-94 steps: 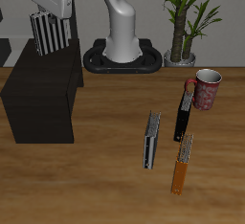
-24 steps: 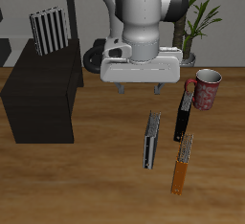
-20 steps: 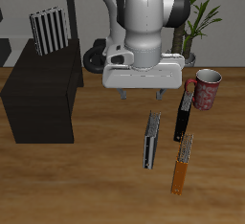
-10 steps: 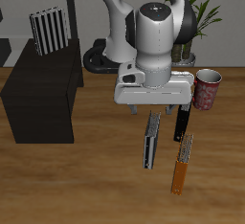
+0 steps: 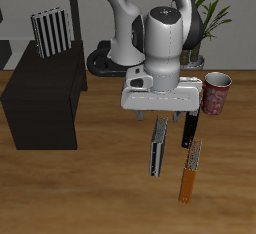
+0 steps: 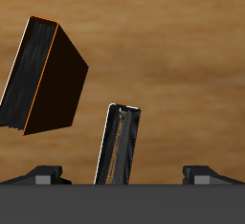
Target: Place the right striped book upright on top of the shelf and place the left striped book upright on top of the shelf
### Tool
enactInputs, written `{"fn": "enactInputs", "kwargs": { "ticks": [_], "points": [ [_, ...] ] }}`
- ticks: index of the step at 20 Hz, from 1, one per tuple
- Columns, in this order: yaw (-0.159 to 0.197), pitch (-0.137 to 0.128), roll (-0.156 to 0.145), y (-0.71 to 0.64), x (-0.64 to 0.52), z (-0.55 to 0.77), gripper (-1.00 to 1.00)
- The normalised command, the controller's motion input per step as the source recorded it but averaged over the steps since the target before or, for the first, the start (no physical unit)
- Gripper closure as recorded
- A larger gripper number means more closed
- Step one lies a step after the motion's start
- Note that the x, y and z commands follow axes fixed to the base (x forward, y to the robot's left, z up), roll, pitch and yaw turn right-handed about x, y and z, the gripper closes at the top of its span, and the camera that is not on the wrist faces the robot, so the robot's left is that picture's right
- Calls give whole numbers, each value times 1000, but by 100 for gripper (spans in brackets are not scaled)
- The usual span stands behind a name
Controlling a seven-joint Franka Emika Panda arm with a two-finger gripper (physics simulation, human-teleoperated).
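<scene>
Spread wide, our two-finger gripper [image 5: 161, 120] hangs above the thin black-and-grey left striped book [image 5: 157, 145] standing upright on the wooden table [image 5: 90, 193]; the matching right striped book [image 5: 51, 32] stands upright on the low black shelf [image 5: 45, 97]. From the wrist, we see that left book [image 6: 119, 144] between our fingertips [image 6: 44, 176], beside a black orange-edged book [image 6: 43, 77].

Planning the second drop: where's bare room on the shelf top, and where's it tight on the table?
The shelf top is bare in front of the standing striped book. The table between the shelf and the left striped book is free. It is crowded beside that book: black book, orange book, cup.
</scene>
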Motion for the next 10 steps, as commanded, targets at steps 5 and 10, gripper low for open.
{"fn": "enactInputs", "kwargs": {
  "ticks": [5,10],
  "points": [
    [-41,-33,2,2,-70,-65,-100],
    [13,11,-2,-10,105,-90,-100]
  ]
}}
